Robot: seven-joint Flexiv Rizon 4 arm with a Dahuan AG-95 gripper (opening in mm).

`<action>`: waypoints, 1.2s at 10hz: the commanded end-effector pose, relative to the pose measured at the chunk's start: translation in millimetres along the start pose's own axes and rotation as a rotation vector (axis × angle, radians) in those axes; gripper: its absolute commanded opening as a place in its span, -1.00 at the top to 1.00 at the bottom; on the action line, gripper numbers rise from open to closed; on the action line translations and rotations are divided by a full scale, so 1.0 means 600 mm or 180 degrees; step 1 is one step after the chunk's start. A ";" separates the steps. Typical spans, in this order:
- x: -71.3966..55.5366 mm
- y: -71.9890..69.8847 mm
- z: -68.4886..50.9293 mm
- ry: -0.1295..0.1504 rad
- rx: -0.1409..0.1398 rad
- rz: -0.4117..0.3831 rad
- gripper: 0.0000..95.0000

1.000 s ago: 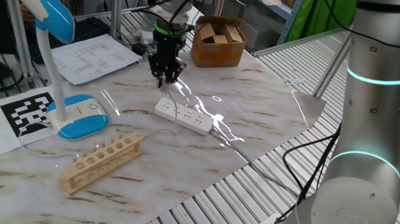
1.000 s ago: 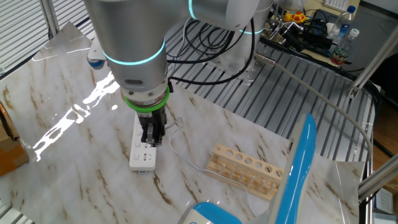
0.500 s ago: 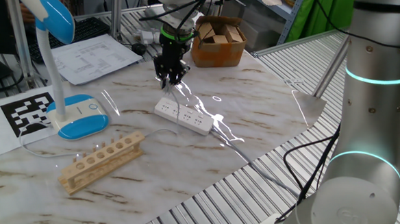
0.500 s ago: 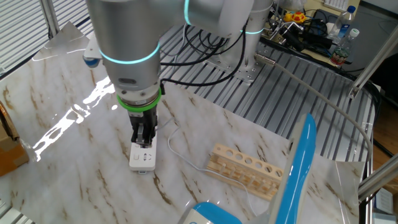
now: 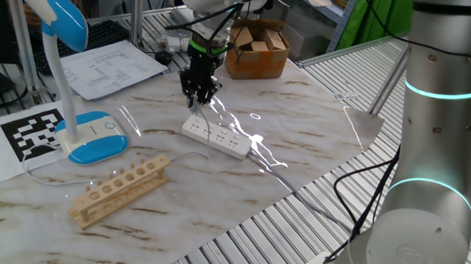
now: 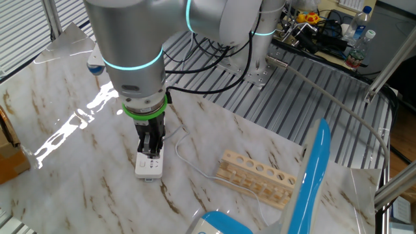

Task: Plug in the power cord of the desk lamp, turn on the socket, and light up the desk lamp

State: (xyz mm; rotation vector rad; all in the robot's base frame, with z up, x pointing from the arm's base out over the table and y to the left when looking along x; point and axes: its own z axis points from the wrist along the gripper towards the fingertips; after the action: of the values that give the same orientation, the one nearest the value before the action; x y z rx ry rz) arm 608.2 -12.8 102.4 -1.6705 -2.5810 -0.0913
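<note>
Gripper pointing straight down over one end of the socket near the desk's middle — jaws nearly closed, something small and whitish between the fingers — desk lamp toward the desk's far-left corner, wooden rack nearby.

Arm was built of thick, smooth silver-grey cylindrical segments. Each joint carried a thin glowing cyan ring; two showed on the upright column in one fixed view. Wrist was wide, grey, and ringed in cyan, with a green band below it. Gripper was small, black, and blocky, with dark narrow jaws. Black cables looped loosely behind the upper segments.
</note>
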 end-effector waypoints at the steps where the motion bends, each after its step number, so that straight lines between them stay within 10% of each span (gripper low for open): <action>1: -0.002 0.002 0.009 -0.0016 -0.0024 -0.0007 1.00; 12: -0.015 -0.004 0.048 -0.0031 -0.0068 -0.0001 1.00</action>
State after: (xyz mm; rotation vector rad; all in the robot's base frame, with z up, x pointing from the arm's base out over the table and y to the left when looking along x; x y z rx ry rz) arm 609.1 -19.6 71.1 -1.6828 -2.5975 -0.1150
